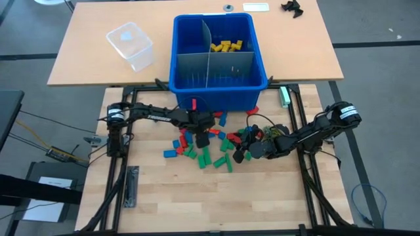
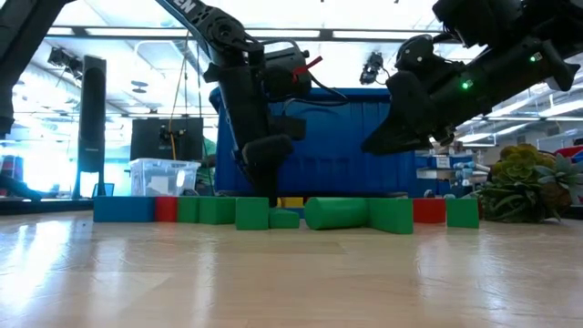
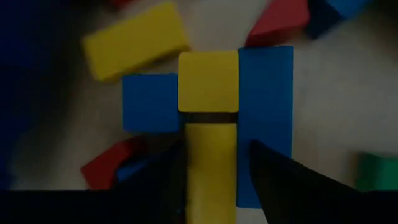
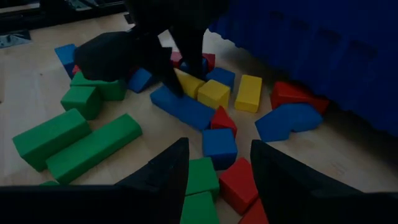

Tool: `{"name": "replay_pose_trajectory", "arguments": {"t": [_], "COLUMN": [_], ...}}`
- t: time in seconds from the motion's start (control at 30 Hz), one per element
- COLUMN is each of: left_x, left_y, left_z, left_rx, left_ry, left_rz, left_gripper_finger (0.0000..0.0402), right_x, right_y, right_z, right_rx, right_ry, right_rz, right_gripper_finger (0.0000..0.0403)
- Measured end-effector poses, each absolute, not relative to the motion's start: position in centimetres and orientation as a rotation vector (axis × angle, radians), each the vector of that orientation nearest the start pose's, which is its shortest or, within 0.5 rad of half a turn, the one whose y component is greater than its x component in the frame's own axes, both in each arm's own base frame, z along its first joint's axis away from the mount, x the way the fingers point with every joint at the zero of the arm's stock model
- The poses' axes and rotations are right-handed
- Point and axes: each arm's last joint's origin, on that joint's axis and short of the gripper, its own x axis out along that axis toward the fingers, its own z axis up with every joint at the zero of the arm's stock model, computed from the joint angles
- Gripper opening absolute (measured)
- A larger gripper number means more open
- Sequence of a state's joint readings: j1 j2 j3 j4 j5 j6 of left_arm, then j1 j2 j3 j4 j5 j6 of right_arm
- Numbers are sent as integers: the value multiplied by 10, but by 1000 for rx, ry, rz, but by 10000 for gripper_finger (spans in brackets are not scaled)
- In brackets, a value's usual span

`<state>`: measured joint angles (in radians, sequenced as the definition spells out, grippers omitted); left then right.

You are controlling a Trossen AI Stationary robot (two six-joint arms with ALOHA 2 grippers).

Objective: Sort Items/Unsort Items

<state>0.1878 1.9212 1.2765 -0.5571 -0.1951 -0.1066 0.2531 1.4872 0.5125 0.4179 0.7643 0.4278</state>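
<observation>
Many small red, green, blue and yellow blocks (image 1: 213, 147) lie scattered on the wooden table in front of the blue bin (image 1: 220, 92). My left gripper (image 3: 214, 180) is down among them, part open around a yellow block (image 3: 211, 165). That block lies end to end with a second yellow block (image 3: 208, 81) and beside a long blue one (image 3: 264, 112). My right gripper (image 4: 217, 180) hangs open a little above the blocks (image 1: 240, 156), to the right of the left gripper, with nothing between its fingers. More yellow blocks (image 1: 226, 46) lie in the bin's far right compartment. My left gripper does not yet pinch the yellow block by its two long sides (image 3: 189, 155) between its two fingers. The fingers come steeply from above, one on each side (image 4: 171, 74). The block lies flat on the table, touching the long blue block alongside it.
The blue bin, split by grey dividers (image 1: 207, 62), stands just beyond the blocks. A clear plastic container (image 1: 131, 46) sits at the far left. Long green blocks (image 4: 74, 146) lie on the near side of the pile. Bare wood (image 1: 216, 203) stretches toward the near edge.
</observation>
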Motion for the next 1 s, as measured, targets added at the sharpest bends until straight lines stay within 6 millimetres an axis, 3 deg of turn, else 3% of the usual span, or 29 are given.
{"name": "replay_pose_trajectory", "arguments": {"t": [0.27,0.7,1.0], "left_x": [369,366,364], "left_y": [73,71,79], "left_z": [168,157,155], "left_rx": [56,-98,-101], "left_ry": [1234,1213,1218], "left_rz": [490,348,415], "left_gripper_finger": [183,183,183], "right_x": [257,257,257], "right_y": [46,46,46], "right_z": [150,151,151], "right_rx": [137,138,137], "right_ry": [377,377,374], "right_rz": [-584,-582,-581], "right_gripper_finger": [171,171,171]}}
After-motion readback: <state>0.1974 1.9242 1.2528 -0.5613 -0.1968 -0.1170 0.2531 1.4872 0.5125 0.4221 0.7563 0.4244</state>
